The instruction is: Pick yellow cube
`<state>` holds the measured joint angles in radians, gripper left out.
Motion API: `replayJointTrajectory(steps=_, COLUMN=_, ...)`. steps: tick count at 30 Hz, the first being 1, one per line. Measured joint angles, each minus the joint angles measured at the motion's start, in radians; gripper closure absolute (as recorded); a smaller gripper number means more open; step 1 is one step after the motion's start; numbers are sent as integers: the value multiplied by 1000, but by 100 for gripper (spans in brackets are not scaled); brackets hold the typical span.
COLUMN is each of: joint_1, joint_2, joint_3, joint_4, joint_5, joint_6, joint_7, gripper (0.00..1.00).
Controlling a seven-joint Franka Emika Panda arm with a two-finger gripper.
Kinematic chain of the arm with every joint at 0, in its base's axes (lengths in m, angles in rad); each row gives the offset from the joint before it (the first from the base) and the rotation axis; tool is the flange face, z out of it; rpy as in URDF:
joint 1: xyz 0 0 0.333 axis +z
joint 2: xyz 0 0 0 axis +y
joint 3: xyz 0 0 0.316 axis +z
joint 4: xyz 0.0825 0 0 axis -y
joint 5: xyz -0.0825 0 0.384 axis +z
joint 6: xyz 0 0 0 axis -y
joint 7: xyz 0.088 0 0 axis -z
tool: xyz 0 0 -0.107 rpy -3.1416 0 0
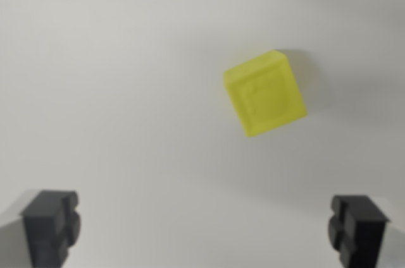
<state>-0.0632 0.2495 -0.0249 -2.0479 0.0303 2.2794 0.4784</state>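
Bare white desk (126, 59) surrounds the yellow cube (266, 94), which sits alone toward the wrist view's upper right, turned askew. It looks like light, rigid, embossed plastic, probably best gripped across two opposite flat sides. The pincer (205, 230) hangs spread wide and empty, fingers (50, 224) well apart from the cube, with nothing crowding the approach.

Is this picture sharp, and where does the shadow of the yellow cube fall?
Wrist view: soft all over, the yellow cube has blurred edges; its faint shadow lies at its upper right on the white table; no glare; the fingertips are blurred too.
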Motion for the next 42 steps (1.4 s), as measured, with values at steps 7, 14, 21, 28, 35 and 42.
replayJointTrajectory(steps=7, joint_1=-8, joint_2=30, joint_3=0, joint_4=-8, joint_5=-1, joint_6=39, joint_7=-55, gripper=0)
replayJointTrajectory(steps=14, joint_1=-15, joint_2=62, joint_3=0, joint_4=-12, joint_5=-2, joint_6=77, joint_7=-109, gripper=0)
replayJointTrajectory(steps=21, joint_1=-23, joint_2=96, joint_3=0, joint_4=-15, joint_5=-3, joint_6=115, joint_7=-164, gripper=0)
replayJointTrajectory(steps=28, joint_1=-31, joint_2=131, joint_3=0, joint_4=-15, joint_5=-3, joint_6=152, joint_7=-218, gripper=0)
replayJointTrajectory(steps=35, joint_1=-39, joint_2=168, joint_3=0, joint_4=-13, joint_5=-4, joint_6=188, joint_7=-272, gripper=0)
replayJointTrajectory(steps=42, joint_1=-46, joint_2=206, joint_3=1, joint_4=-8, joint_5=-4, joint_6=223, joint_7=-326, gripper=0)
